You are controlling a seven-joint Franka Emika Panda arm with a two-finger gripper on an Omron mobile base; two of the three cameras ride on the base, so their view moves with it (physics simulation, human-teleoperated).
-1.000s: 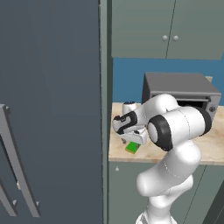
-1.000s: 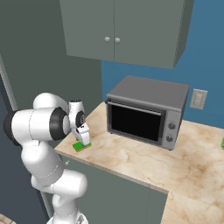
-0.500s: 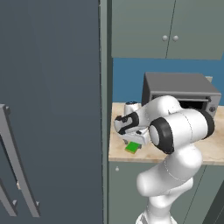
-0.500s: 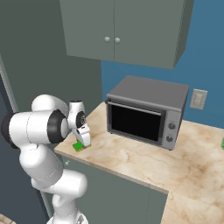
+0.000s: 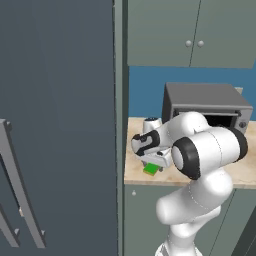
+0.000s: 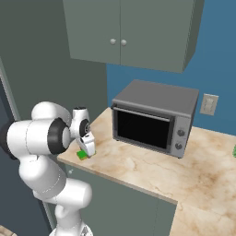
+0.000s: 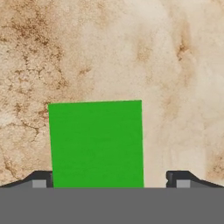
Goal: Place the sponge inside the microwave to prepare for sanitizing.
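Note:
The sponge (image 7: 96, 144) is a flat bright-green block lying on the beige marble counter (image 7: 175, 65). It lies close to the counter's front left corner, seen as sponge (image 5: 150, 170) and sponge (image 6: 82, 155). My gripper (image 7: 110, 181) points straight down over it, open, with one dark fingertip (image 7: 40, 179) on each side of the block and not touching it. From the base, the gripper (image 5: 153, 164) hangs just above the sponge, also as gripper (image 6: 87, 150). The microwave is out of view.
A freestanding grey box oven (image 6: 152, 115) with a dark door stands further back on the counter, to the right of my hand. A tall dark panel (image 5: 55, 100) rises right beside the counter's left end. Grey wall cabinets (image 6: 124, 32) hang above.
My elbow has swung a little outward and the hand has settled slightly lower over the sponge. The sponge has not moved.

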